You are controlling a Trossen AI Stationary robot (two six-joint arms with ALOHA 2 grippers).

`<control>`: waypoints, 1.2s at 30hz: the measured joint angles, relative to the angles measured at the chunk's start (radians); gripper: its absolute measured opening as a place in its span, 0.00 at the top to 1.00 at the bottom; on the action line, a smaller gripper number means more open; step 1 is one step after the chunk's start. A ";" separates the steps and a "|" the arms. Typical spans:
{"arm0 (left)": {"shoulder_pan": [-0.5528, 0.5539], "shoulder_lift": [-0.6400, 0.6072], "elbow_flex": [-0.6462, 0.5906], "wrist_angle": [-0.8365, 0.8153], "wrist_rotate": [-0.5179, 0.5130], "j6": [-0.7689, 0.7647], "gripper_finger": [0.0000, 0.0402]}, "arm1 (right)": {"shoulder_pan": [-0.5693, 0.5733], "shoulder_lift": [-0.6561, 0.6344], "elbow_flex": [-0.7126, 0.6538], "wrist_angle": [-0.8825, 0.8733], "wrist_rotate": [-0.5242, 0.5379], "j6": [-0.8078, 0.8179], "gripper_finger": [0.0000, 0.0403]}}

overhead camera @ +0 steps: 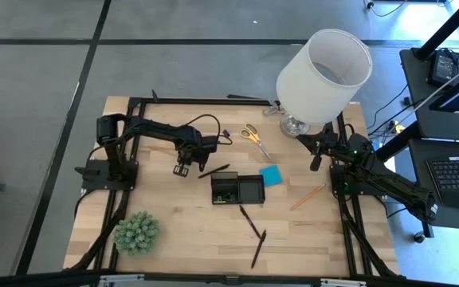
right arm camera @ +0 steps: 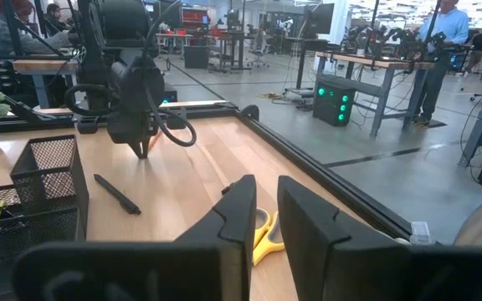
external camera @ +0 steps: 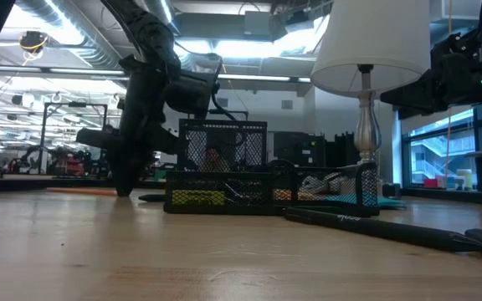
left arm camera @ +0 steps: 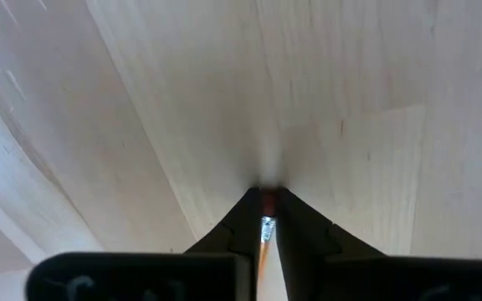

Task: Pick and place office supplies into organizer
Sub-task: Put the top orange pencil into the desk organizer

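The left end effector point(overhead camera: 183, 168) points straight down at the wooden counter point(overhead camera: 190, 239), its tips at or just above the surface. Its left wrist view shows the two dark fingers point(left arm camera: 304, 230) drawn close together around a thin orange pencil point(left arm camera: 266, 230) with a metal band and a reddish eraser end peeking out at the fingertips. It looks like a grip on the pencil, though so little of the pencil shows that I can't be sure how firmly it is held.

Just beside this end effector, toward the organizer, lies a black pen point(overhead camera: 213, 171). The organizer point(overhead camera: 249, 190), a low black mesh tray with a taller cup section, sits beyond that pen, well apart from the left end effector; something yellow shows through its mesh in the low view. The bright blue square pad point(overhead camera: 271, 175) lies against the organizer's far side. The yellow-handled scissors point(overhead camera: 253, 137) lie between the two arms, nearer the white lamp point(overhead camera: 321, 72).

The right end effector point(right arm camera: 264, 213) hangs above the counter near the lamp base, fingers nearly together with a narrow gap and nothing between them; the scissors' handles lie out ahead of its fingertips. A second orange pencil point(overhead camera: 307, 197) lies nearby, and two more black pens point(overhead camera: 253, 231) lie past the organizer, toward the counter's near edge. A green spiky plant ball point(overhead camera: 137, 233) sits at the counter's corner.
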 joint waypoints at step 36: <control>-0.077 -0.427 0.039 -0.016 -0.078 -0.299 0.99 | 0.000 0.000 0.000 0.000 0.000 0.003 0.86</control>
